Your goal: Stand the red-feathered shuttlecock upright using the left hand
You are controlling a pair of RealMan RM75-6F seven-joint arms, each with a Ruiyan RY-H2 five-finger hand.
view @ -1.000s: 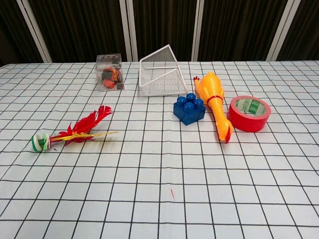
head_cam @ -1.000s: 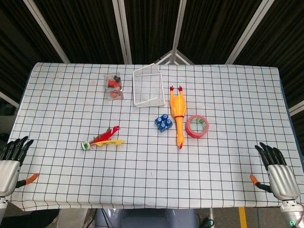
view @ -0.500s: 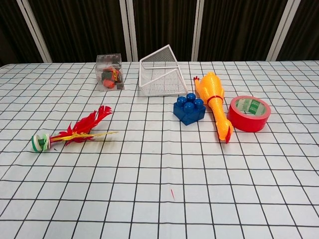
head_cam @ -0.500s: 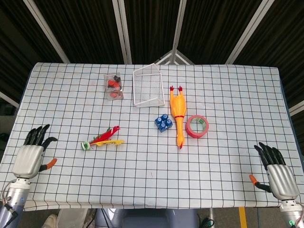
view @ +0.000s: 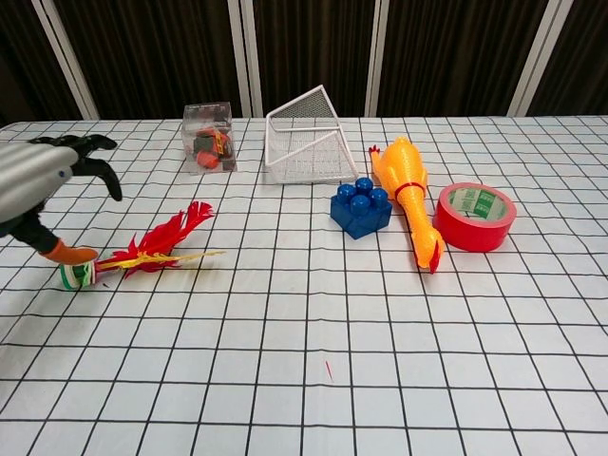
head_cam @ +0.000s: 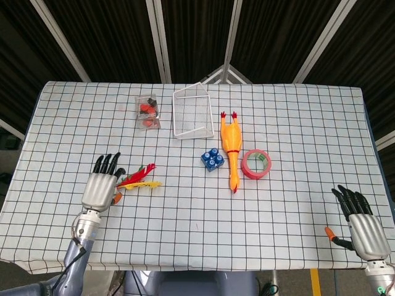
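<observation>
Fingers apart, left hand (head_cam: 100, 187) hovers palm-down over lying shuttlecock (head_cam: 137, 179), thumb seemingly touching its base

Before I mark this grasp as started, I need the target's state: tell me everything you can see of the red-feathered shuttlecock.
The red-feathered shuttlecock lies flat on the checked tablecloth, not yet upright. It has long red feathers, some yellow ones, and a round green-and-white base pointing left. The left robot hand hovers over the base end with fingers spread, its orange thumb tip right at the base; whether it touches is unclear.

black-gridded white tablecloth (head_cam: 296, 123), dark curtains (view: 446, 57) with pale struts behind
</observation>
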